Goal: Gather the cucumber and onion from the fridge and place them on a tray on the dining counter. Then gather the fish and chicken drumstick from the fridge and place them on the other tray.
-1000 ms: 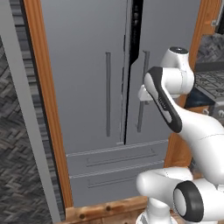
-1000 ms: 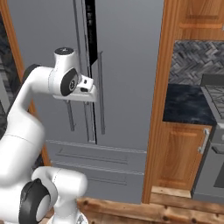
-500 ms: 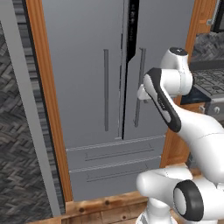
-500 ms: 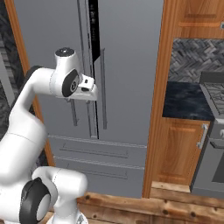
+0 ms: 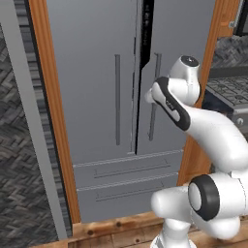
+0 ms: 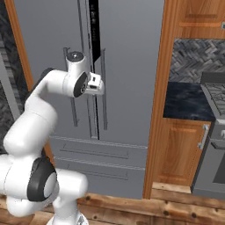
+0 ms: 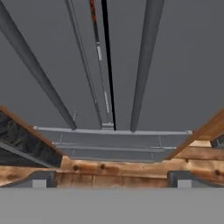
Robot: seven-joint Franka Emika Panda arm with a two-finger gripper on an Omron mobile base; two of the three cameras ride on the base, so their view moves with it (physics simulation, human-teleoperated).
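The fridge (image 5: 97,72) (image 6: 132,52) (image 7: 183,65) fills the wall ahead, with its two upper doors nearly closed and a narrow black gap (image 5: 146,34) (image 6: 93,26) between them. My gripper (image 6: 100,84) (image 7: 111,183) is open and holds nothing. It hovers just in front of the right door's long bar handle (image 5: 154,97) (image 6: 104,92) (image 7: 142,65), beside the gap. The left door's handle (image 5: 117,99) (image 7: 39,70) stands further left. The cucumber, onion, fish and chicken drumstick are hidden; the trays and the dining counter are out of view.
Two grey drawers (image 5: 126,179) (image 6: 99,158) sit under the fridge doors. Wooden side panels (image 5: 53,121) (image 6: 158,110) frame the fridge. To the right are a dark counter (image 6: 186,101), a wooden cupboard (image 6: 182,149) and a stove (image 6: 215,132). A wooden ledge (image 5: 111,227) runs along the floor.
The whole picture has shifted slightly, so the base has moved. The hand has edged a little closer to the right door handle. The jaws have stayed open.
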